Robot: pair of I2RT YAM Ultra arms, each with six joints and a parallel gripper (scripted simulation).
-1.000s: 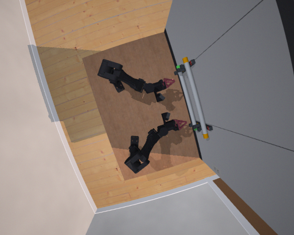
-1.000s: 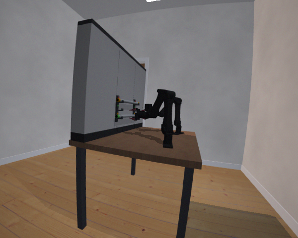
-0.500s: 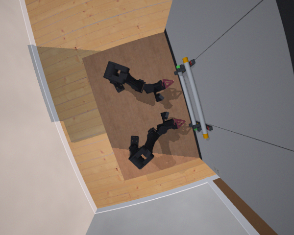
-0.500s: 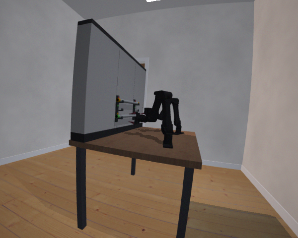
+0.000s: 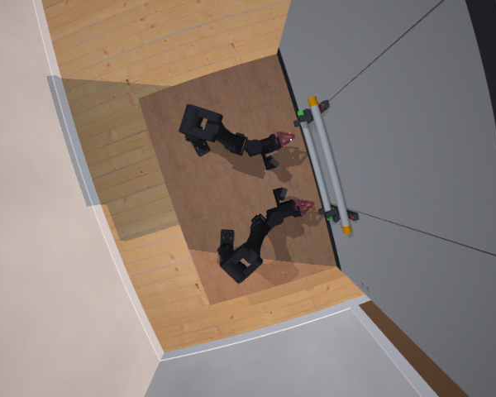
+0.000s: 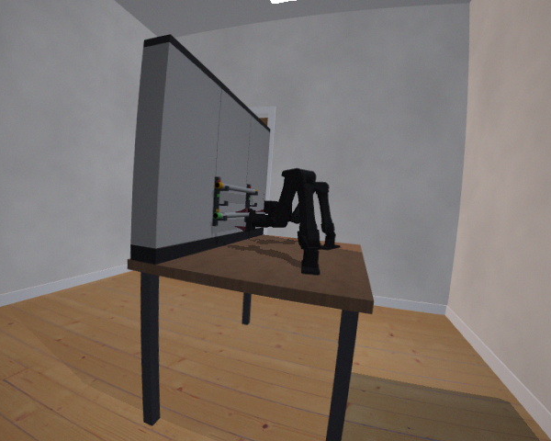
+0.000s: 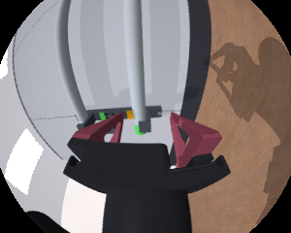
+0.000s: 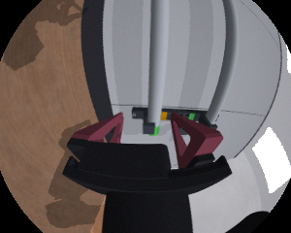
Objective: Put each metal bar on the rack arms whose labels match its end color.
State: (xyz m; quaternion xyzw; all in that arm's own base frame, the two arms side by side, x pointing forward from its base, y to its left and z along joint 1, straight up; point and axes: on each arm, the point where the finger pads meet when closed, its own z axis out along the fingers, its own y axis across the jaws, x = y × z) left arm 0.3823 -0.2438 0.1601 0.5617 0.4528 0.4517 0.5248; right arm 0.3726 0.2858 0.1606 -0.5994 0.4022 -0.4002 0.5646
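Metal bars: lay on the wall rack, orange-ended bar on the red-labelled top pair, green-ended bar on the orange-labelled bottom pair. Noted green-labelled middle pair unloaded. Found left gripper and right gripper open, gripping nothing.

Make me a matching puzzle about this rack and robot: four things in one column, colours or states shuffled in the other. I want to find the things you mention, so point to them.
1. Upper bar (image 5: 330,166) (image 6: 238,188) (image 7: 63,39) (image 8: 232,39)
2. Lower bar (image 5: 316,166) (image 6: 235,215) (image 7: 135,58) (image 8: 157,58)
3. Labels of the top pair (image 5: 323,106) (image 6: 219,179)
4. Left end effector (image 5: 293,137) (image 6: 241,219) (image 7: 146,116)

A. Red
B. Open, holding nothing
C. Orange ends
D. Green ends

Pairs: 1-C, 2-D, 3-A, 4-B
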